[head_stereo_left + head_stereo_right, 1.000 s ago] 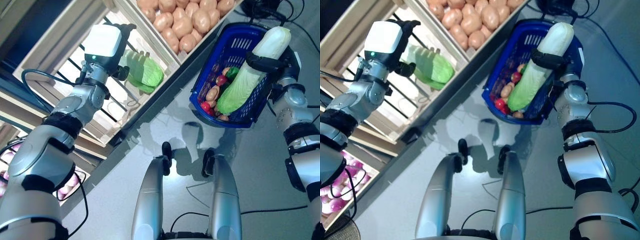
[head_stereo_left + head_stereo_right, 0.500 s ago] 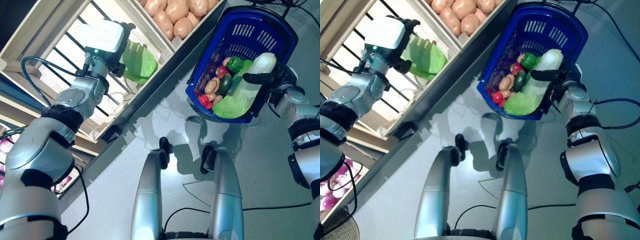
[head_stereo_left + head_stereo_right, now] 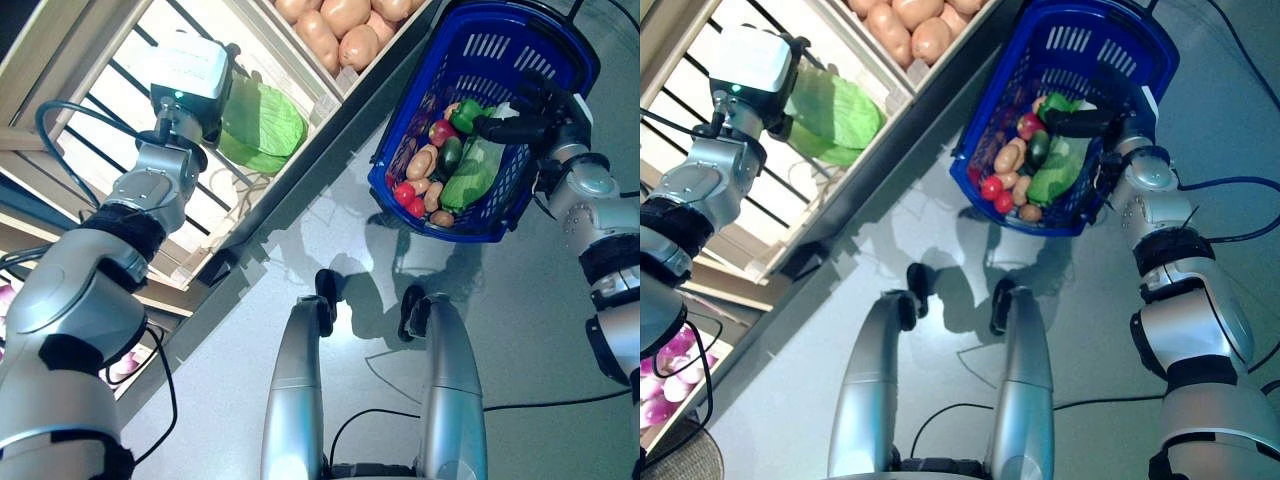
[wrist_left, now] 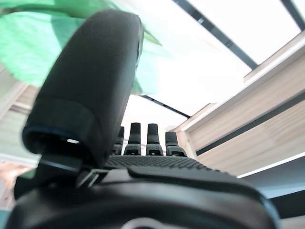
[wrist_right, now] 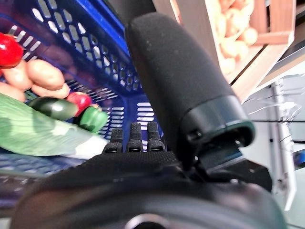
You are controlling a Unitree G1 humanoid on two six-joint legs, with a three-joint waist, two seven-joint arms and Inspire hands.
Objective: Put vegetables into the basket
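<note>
A blue plastic basket stands on the floor at the right. It holds a long pale-green napa cabbage lying among small vegetables: red, brown and dark green ones. My right hand hovers inside the basket just above the napa cabbage, fingers straight and holding nothing. A round green cabbage lies in a wooden crate at the upper left. My left hand is against that cabbage, thumb beside its leaves and fingers straight.
A neighbouring crate compartment holds several potatoes. Purple onions show in a bin at the far lower left. The crate shelf's dark edge runs diagonally between the crates and the grey floor.
My right hand lowered the napa cabbage from above the basket into it and let go; the cabbage now lies inside. The left hand stays at the green cabbage. The camera shifted a little.
</note>
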